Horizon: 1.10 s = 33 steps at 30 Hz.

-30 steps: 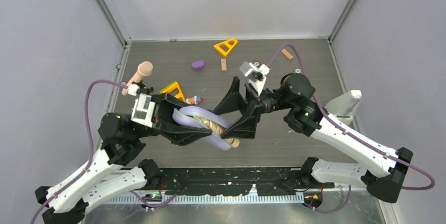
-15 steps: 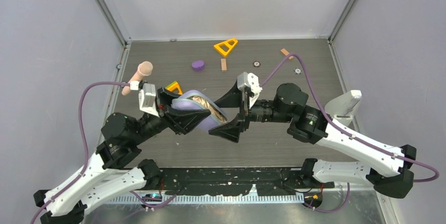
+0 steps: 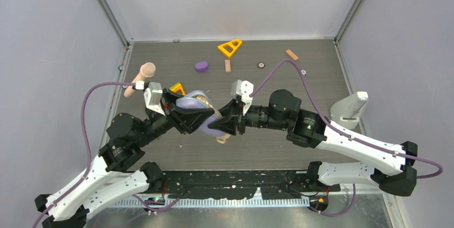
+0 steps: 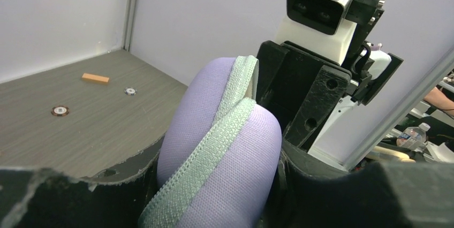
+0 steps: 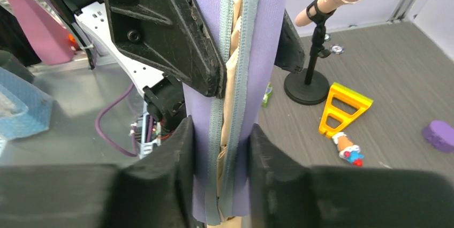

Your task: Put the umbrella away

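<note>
The umbrella (image 5: 234, 78) shows as pale beige fabric in the open zipper gap of a lavender case (image 5: 265, 51). In the top view the case (image 3: 196, 105) is held above the table between both arms, with the umbrella's tan handle (image 3: 221, 139) poking out below it. My left gripper (image 4: 217, 182) is shut on the case (image 4: 219, 147), one finger on each side. My right gripper (image 5: 222, 177) is shut on the case's lower end, and its fingers (image 5: 171, 174) press both purple sides. Its zipper stands partly open.
A pink-headed microphone (image 3: 140, 75) on a black stand is at the left. A yellow triangle (image 3: 229, 47), a purple block (image 3: 202, 66) and wooden blocks (image 3: 227, 65) lie at the back. A second triangle (image 5: 342, 107) and a small toy figure (image 5: 348, 147) lie near the case.
My right gripper swung left to the case and its wide-open jaws closed on the case's lower end. The left arm lowered and tilted the case toward the back left.
</note>
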Motion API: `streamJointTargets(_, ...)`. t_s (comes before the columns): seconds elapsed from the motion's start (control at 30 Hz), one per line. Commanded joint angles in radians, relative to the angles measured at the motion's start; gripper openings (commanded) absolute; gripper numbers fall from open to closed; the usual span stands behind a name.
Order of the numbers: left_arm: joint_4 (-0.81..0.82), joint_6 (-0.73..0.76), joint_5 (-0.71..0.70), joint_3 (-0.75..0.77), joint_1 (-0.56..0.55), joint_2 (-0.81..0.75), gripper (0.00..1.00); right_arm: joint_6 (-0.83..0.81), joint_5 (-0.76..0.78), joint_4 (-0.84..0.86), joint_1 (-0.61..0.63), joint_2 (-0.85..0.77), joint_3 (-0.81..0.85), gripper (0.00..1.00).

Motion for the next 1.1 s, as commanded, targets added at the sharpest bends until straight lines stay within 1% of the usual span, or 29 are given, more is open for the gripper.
streamJointTargets(0.0, 0.154, -0.028, 0.016, 0.029, 0.007, -0.027, 0.0, 0.025, -0.018, 0.053, 0.016, -0.01, -0.039, 0.14)
streamJointTargets(0.03, 0.153, -0.028, 0.029, 0.03, 0.007, -0.03, 0.0, 0.035, -0.028, 0.062, 0.014, -0.011, -0.041, 0.08)
streamJointTargets(0.07, 0.151, -0.029, 0.036, 0.027, 0.007, -0.034, 0.08, 0.04, -0.037, 0.087, 0.013, -0.014, -0.047, 0.07)
streamJointTargets(0.1, 0.148, -0.03, 0.039, 0.025, 0.007, -0.04, 0.2, 0.053, -0.055, 0.122, 0.007, -0.017, -0.049, 0.06)
streamJointTargets(0.13, 0.145, -0.03, 0.041, 0.02, 0.008, -0.047, 0.39, 0.061, -0.064, 0.14, 0.004, -0.019, -0.056, 0.06)
streamJointTargets(0.17, 0.14, -0.03, 0.039, 0.016, 0.008, -0.056, 0.55, 0.078, -0.087, 0.176, -0.005, -0.024, -0.06, 0.06)
streamJointTargets(0.2, 0.135, -0.03, 0.039, 0.011, 0.008, -0.064, 0.69, 0.088, -0.102, 0.197, -0.011, -0.025, -0.069, 0.06)
streamJointTargets(0.23, 0.126, -0.027, 0.038, 0.009, 0.008, -0.074, 0.81, 0.112, -0.134, 0.24, -0.023, -0.028, -0.073, 0.06)
streamJointTargets(0.3, 0.116, -0.024, 0.044, -0.002, 0.008, -0.095, 0.96, 0.16, -0.194, 0.311, -0.045, -0.027, -0.085, 0.06)
streamJointTargets(0.33, 0.11, -0.018, 0.048, -0.008, 0.008, -0.107, 0.99, 0.18, -0.238, 0.337, -0.053, -0.027, -0.094, 0.06)
streamJointTargets(0.43, 0.086, -0.009, 0.045, -0.021, 0.01, -0.148, 1.0, 0.275, -0.32, 0.468, -0.091, -0.025, -0.114, 0.06)
streamJointTargets(0.63, 0.019, -0.015, 0.04, -0.011, 0.012, -0.172, 1.0, 0.381, -0.431, 0.602, -0.125, -0.025, -0.138, 0.06)
streamJointTargets(0.7, 0.007, -0.022, 0.057, -0.007, 0.012, -0.168, 0.99, 0.401, -0.448, 0.618, -0.128, -0.025, -0.138, 0.06)
streamJointTargets(0.83, 0.039, -0.044, 0.172, 0.008, 0.012, -0.132, 1.0, 0.405, -0.445, 0.61, -0.13, -0.019, -0.132, 0.06)
streamJointTargets(0.93, 0.06, -0.063, 0.222, 0.016, 0.012, -0.089, 1.0, 0.391, -0.451, 0.58, -0.13, 0.002, -0.118, 0.06)
streamJointTargets(0.97, 0.073, -0.07, 0.229, 0.013, 0.012, -0.073, 0.96, 0.391, -0.458, 0.568, -0.13, 0.007, -0.11, 0.06)
streamJointTargets(1.0, 0.092, -0.077, 0.242, 0.008, 0.012, -0.064, 0.87, 0.389, -0.462, 0.551, -0.13, 0.019, -0.104, 0.06)
streamJointTargets(1.03, 0.111, -0.082, 0.254, 0.005, 0.012, -0.053, 0.76, 0.387, -0.471, 0.541, -0.13, 0.026, -0.091, 0.06)
streamJointTargets(1.07, 0.126, -0.089, 0.26, 0.002, 0.01, -0.044, 0.63, 0.388, -0.475, 0.522, -0.13, 0.036, -0.085, 0.06)
